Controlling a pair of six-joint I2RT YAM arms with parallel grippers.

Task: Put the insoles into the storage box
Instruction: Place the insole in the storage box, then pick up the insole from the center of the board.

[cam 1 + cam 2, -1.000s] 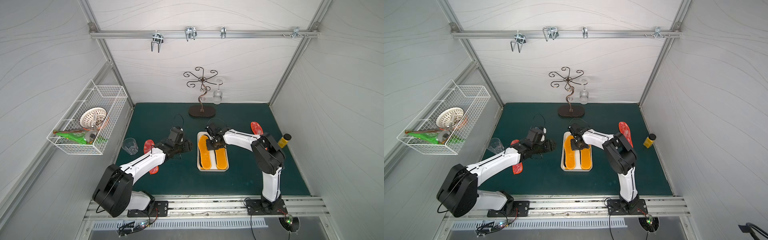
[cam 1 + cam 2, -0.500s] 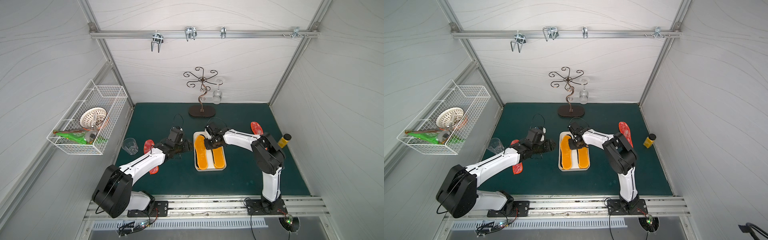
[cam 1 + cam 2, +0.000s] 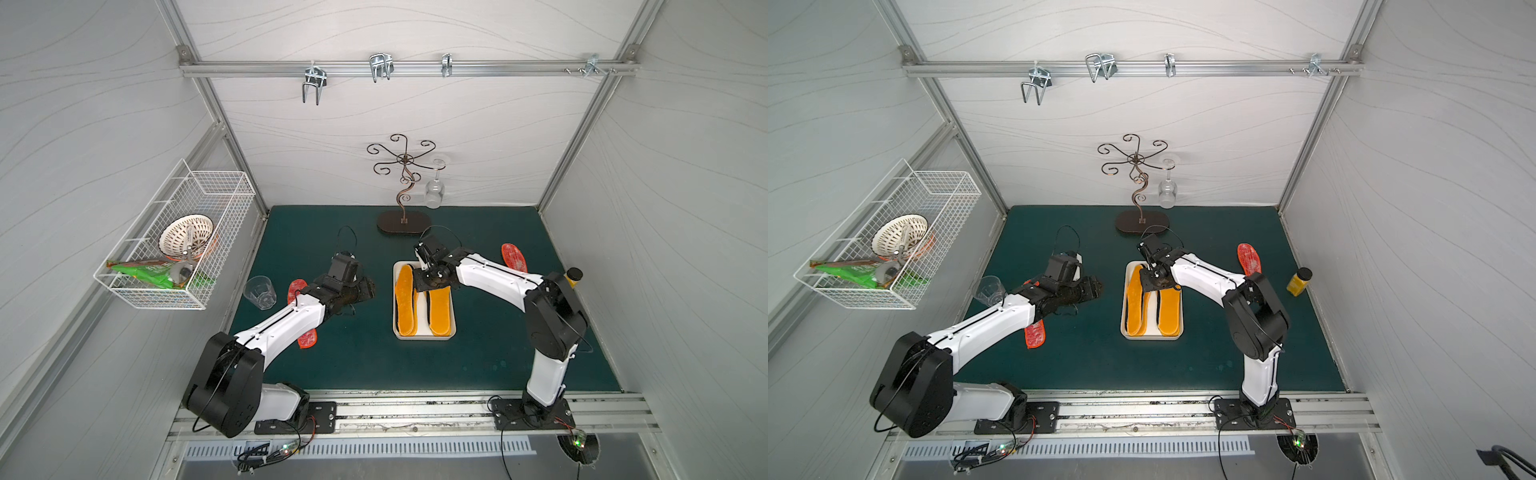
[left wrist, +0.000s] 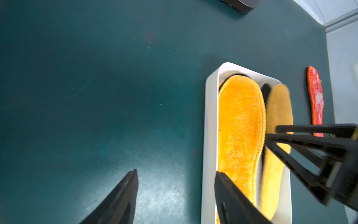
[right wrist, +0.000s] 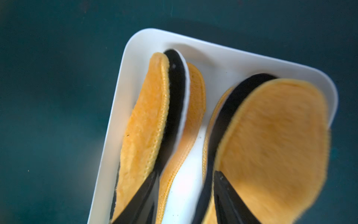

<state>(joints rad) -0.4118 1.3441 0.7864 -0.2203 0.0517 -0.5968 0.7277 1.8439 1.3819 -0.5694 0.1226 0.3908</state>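
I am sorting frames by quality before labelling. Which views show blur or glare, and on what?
Right wrist view: the orange insole on the right arm's side is smeared, the storage box rim sharper. Left wrist view: that insole is blurred too, and a pale glare patch sits on the green mat by the left gripper. In both top views: sharp, evenly lit, no strong glare.

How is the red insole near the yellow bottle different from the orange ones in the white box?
The red insole lies alone on the green mat; the orange insoles sit in the storage box, stacked with black insoles. The red insole is white-speckled; the orange insoles are plain and fuzzy. Both are foot-shaped.
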